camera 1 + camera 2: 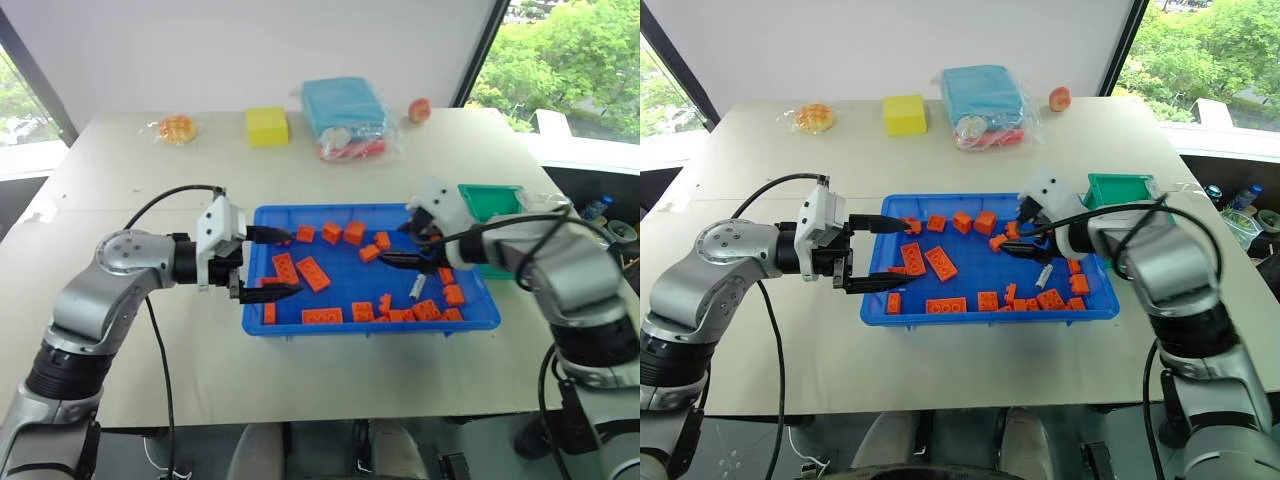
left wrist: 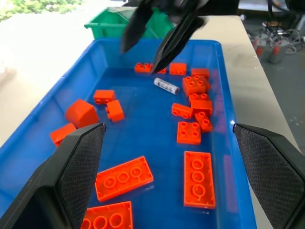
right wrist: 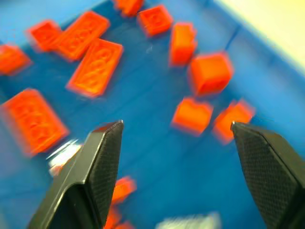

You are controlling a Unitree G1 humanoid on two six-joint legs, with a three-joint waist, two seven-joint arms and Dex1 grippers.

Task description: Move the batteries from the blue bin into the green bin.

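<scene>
The blue bin point(image 1: 340, 328) sits mid-table and holds one silver battery point(image 1: 417, 288) near its right front corner, among orange bricks. The green bin point(image 1: 492, 200) stands just beyond the blue bin's right far corner. My right gripper point(image 1: 395, 243) hovers above the right half of the blue bin, open and holding nothing, a little above and behind the battery. The left wrist view shows the battery point(image 2: 166, 85) lying just below the right gripper's spread fingers point(image 2: 162, 47). My left gripper point(image 1: 292, 264) hangs open over the bin's left edge, pointing right.
Several orange bricks point(image 1: 313, 273) are scattered across the blue bin. At the table's far side lie a bun point(image 1: 177, 128), a yellow block point(image 1: 267, 126), a light-blue wrapped package point(image 1: 343, 105) and a peach point(image 1: 419, 109).
</scene>
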